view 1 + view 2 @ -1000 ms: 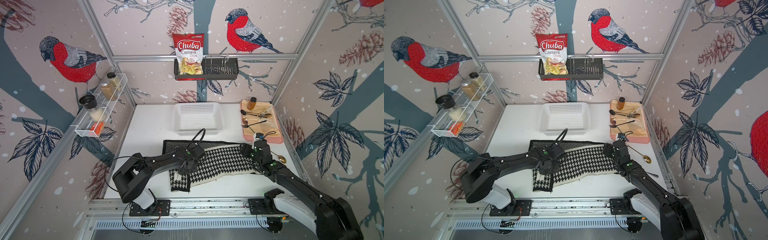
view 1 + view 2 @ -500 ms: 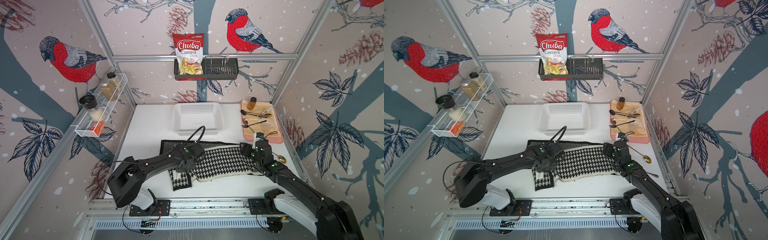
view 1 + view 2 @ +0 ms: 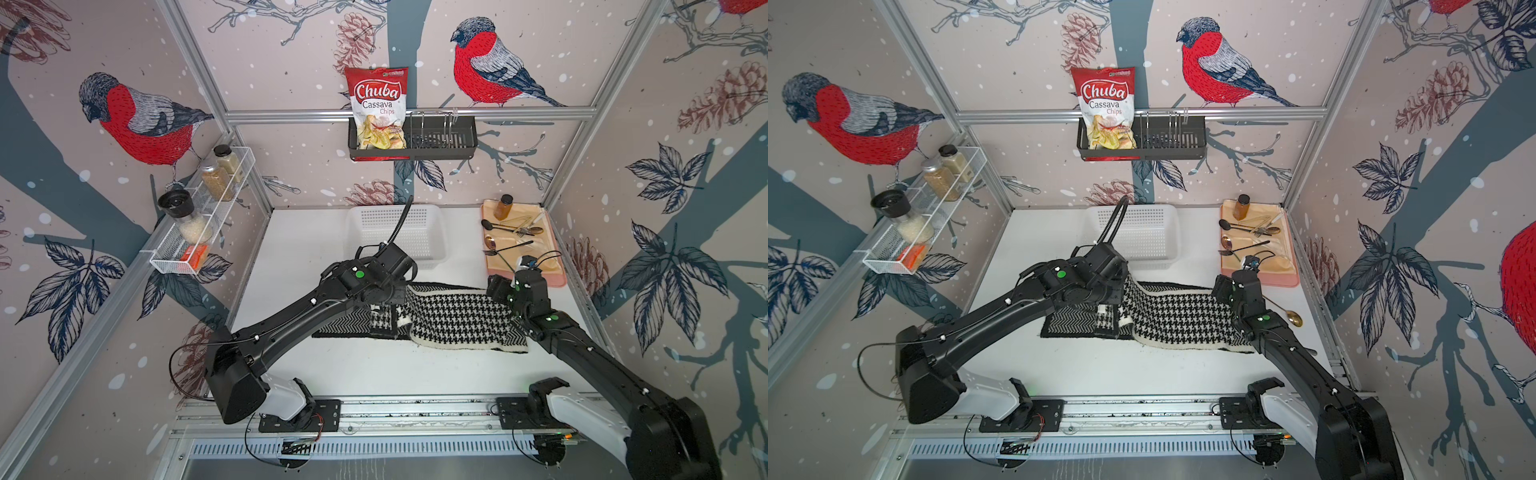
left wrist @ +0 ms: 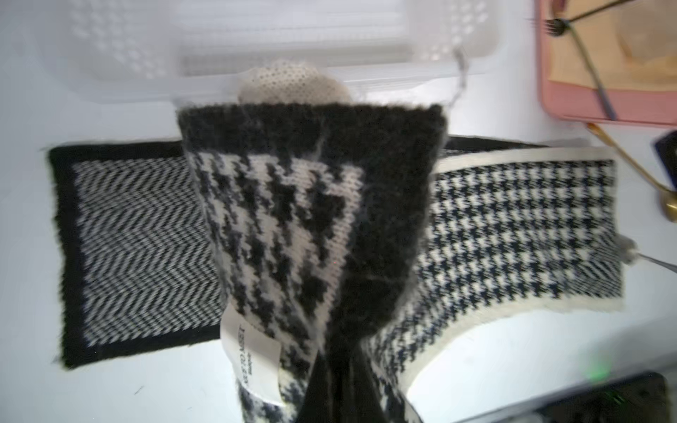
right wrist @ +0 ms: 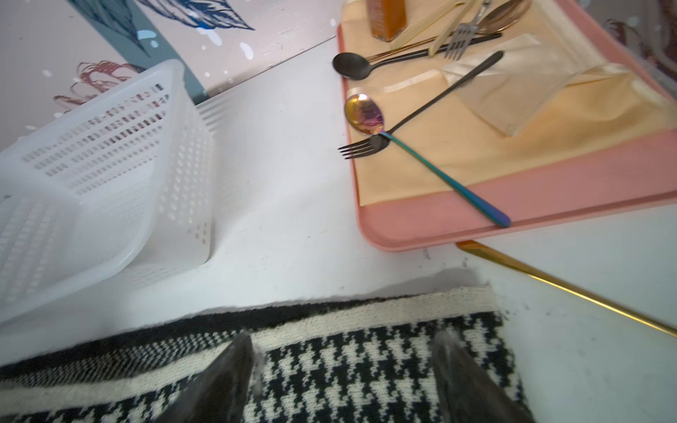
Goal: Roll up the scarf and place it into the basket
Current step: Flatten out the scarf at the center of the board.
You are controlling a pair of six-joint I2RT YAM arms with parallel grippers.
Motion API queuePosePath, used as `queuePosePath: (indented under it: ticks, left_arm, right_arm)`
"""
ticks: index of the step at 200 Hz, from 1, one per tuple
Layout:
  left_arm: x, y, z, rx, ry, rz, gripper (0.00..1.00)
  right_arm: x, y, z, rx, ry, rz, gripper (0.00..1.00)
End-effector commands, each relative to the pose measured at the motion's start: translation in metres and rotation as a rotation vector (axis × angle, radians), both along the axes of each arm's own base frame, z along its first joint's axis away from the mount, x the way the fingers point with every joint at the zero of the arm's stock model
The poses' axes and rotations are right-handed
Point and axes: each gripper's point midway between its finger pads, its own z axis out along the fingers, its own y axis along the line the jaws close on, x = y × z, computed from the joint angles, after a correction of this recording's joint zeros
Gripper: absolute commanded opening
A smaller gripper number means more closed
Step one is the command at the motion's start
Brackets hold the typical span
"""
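Observation:
The scarf [image 3: 457, 322] lies across the middle of the table in both top views, houndstooth side up on the right, herringbone side up on the left [image 3: 1071, 322]. My left gripper [image 3: 390, 303] is shut on a black-edged end of the scarf [image 4: 293, 205] and holds it raised above the flat part; its jaws [image 4: 337, 395] are buried in the cloth. My right gripper [image 5: 344, 338] is open, both fingertips resting on the scarf's right end [image 5: 366, 370]. The white basket [image 3: 434, 249] stands empty just behind the scarf, near both grippers [image 5: 110, 146].
A pink tray [image 3: 557, 279] with cutlery and a small bottle sits at the back right. A gold spoon [image 3: 1293, 318] lies on the table beside the right arm. A black rack with a chips bag [image 3: 378, 108] hangs on the back wall, a wire shelf [image 3: 199, 232] on the left wall.
The left gripper closed on the scarf's end, which had lain toward the front, and lifted it up and back toward the basket. The right gripper stayed open on the right end.

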Motion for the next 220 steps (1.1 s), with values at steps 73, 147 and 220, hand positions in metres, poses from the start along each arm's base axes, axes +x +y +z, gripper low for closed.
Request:
queuePosePath:
  ticks: [73, 147, 220]
  left_arm:
    - [0.002, -0.094, 0.155, -0.568, -0.279, -0.441, 0.00]
    - [0.055, -0.109, 0.110, -0.575, -0.158, -0.412, 0.00]
    - [0.000, -0.221, 0.243, -0.880, -0.225, -0.741, 0.00]
  right_arm:
    - [-0.010, -0.048, 0.000, -0.053, 0.062, -0.172, 0.78]
    - [-0.003, -0.071, 0.018, -0.057, 0.044, -0.285, 0.79]
    - [-0.024, -0.178, 0.036, 0.020, 0.002, -0.574, 0.89]
